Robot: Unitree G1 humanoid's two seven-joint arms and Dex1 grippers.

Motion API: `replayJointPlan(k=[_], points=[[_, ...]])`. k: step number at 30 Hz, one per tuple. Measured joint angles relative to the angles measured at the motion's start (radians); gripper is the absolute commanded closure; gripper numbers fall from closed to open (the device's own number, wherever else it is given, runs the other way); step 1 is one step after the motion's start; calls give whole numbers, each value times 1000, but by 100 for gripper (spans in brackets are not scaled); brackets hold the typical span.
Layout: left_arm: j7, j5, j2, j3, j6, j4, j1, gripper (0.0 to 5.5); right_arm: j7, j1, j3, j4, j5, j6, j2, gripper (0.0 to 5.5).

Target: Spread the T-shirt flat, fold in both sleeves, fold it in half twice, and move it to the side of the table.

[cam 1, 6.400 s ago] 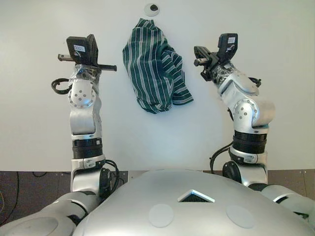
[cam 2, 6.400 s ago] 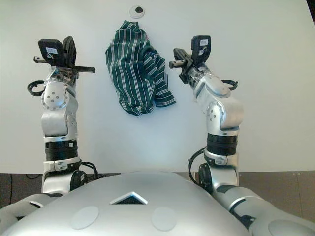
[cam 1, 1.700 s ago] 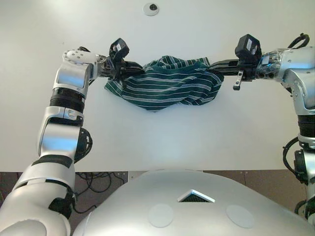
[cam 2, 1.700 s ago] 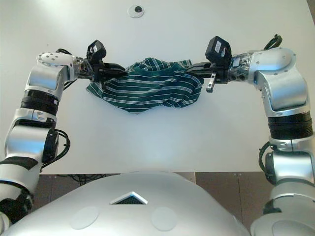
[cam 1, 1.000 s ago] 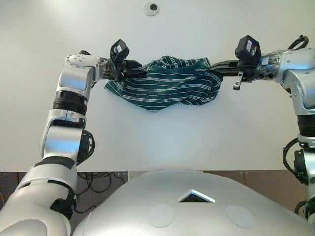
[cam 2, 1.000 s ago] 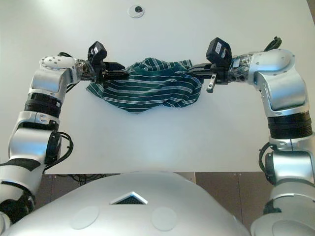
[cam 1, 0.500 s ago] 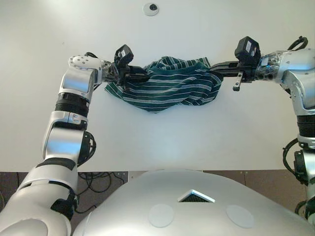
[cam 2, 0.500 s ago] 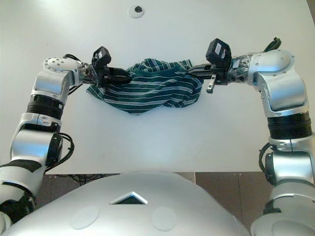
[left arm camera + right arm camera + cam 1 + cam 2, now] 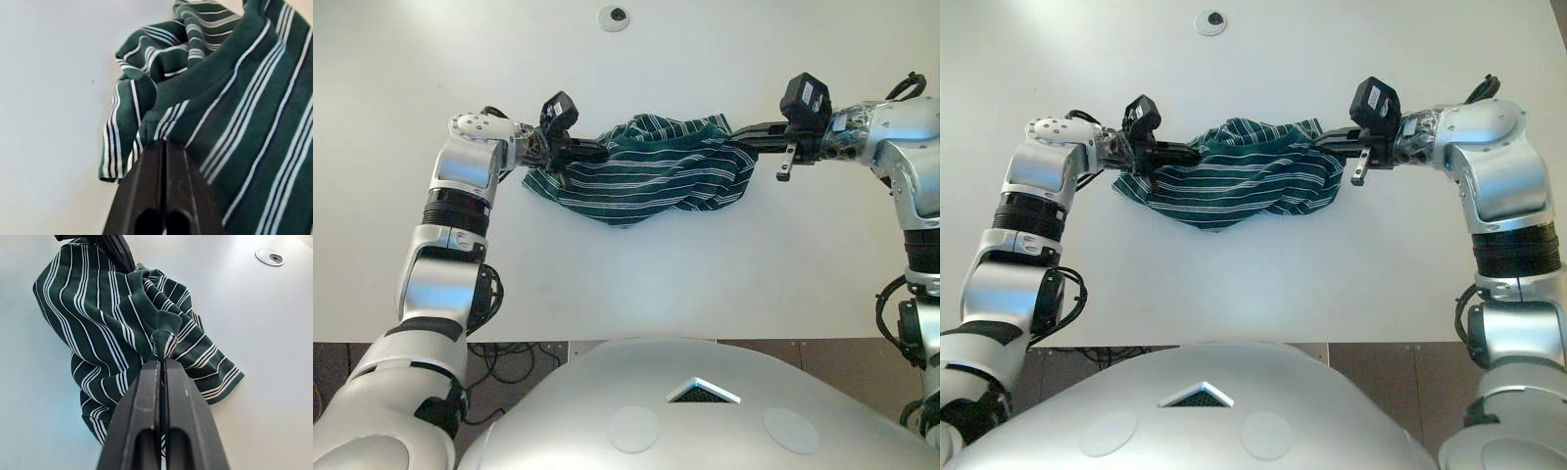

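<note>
While the dark green, white-striped cotton T-shirt [image 9: 651,181] lies bunched on the table between the two arms, the step in hand looks to be the very first: spreading it flat.

Left eye view: the T-shirt sits over the far half of the white table [image 9: 626,274], about midway between its left and right edges and short of the small round grey cable port [image 9: 615,17] at the far edge. The left gripper [image 9: 597,149] is pinched onto the cloth well in from its left end and the right gripper [image 9: 734,137] onto its right end. The fabric lies between them toward the near edge in a crumpled heap.

Right eye view: no sleeve, collar or hem is laid out. The lowest folds touch the table.

Left wrist view: the black fingers [image 9: 146,171] are pressed together on a doubled edge of striped cloth.

Right wrist view: the fingers are clenched on a small ridge of fabric, and the T-shirt runs away from them to the left gripper [image 9: 115,247].

The next move likely calls for drawing the ends apart. The grippers would then need to re-grip at the shoulders or hem, since the present holds seem to gather rather than open it.
</note>
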Motion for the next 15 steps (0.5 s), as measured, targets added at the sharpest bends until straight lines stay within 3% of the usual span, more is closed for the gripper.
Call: replayJointPlan(k=[9, 15], points=[[30, -4, -9, 8, 0, -1, 0, 408, 1, 0, 6, 1, -1, -1, 0, 550], [33, -25, -26, 15, 10, -1, -9, 408, 2, 0, 10, 2, -1, -2, 0, 550]])
